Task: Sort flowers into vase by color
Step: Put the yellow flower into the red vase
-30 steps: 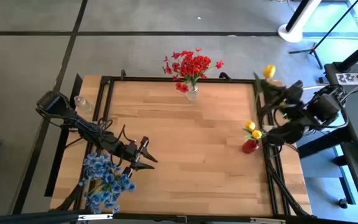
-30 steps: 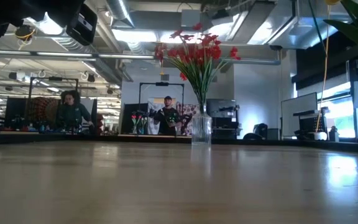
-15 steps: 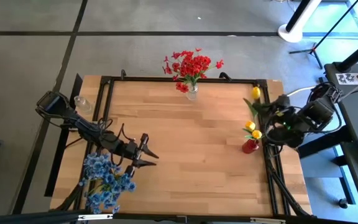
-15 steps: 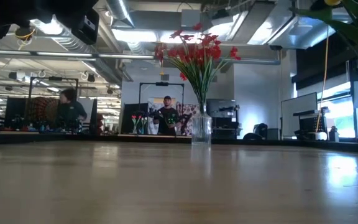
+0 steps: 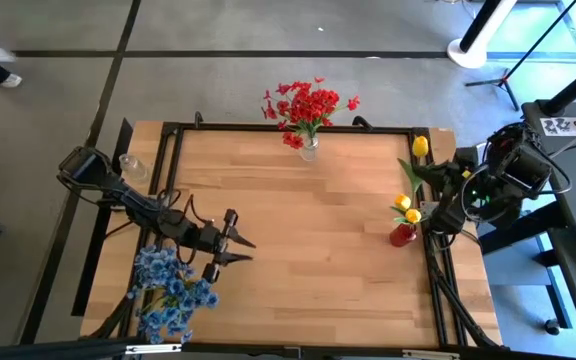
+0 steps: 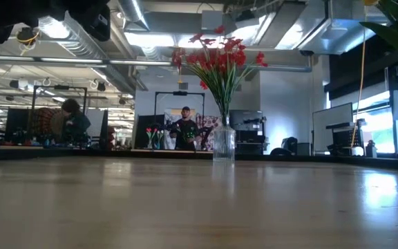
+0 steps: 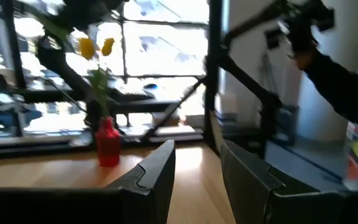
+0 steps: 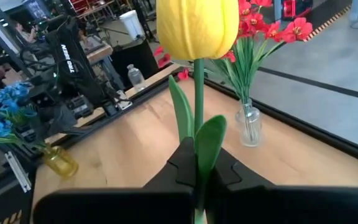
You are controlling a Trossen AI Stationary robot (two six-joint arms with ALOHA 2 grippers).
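On the worktop (image 5: 298, 240), a wooden table under a black frame, three vases stand well apart. At the middle of the far edge a clear vase (image 5: 309, 150) carries the red blooms (image 5: 306, 105). At the near left corner the blue blooms (image 5: 171, 285) fill a small yellow vase (image 8: 60, 163), which shows only in the right wrist view. Near the right edge a red vase (image 5: 401, 235) holds two yellow buds (image 5: 406, 208).

The right arm reaches in from the right edge, and its gripper (image 8: 199, 169) is pressed together on the stem of a third yellow tulip (image 5: 419, 147), which stands upright, bud on top, just beyond the red vase toward the far right corner. A second ago that tulip was higher and nearer the corner; half a second ago it was lower, and now it is closer in line with the red vase. I judge this to be the approach for the last yellow stem: the stem's foot must come over the narrow mouth and go down beside the two buds without tipping the vase.

The left gripper (image 5: 230, 240) hangs beside the blue blooms, its fingers (image 7: 157, 171) a little apart and holding nothing; its opening has not changed over the last second. That arm is moving slightly.
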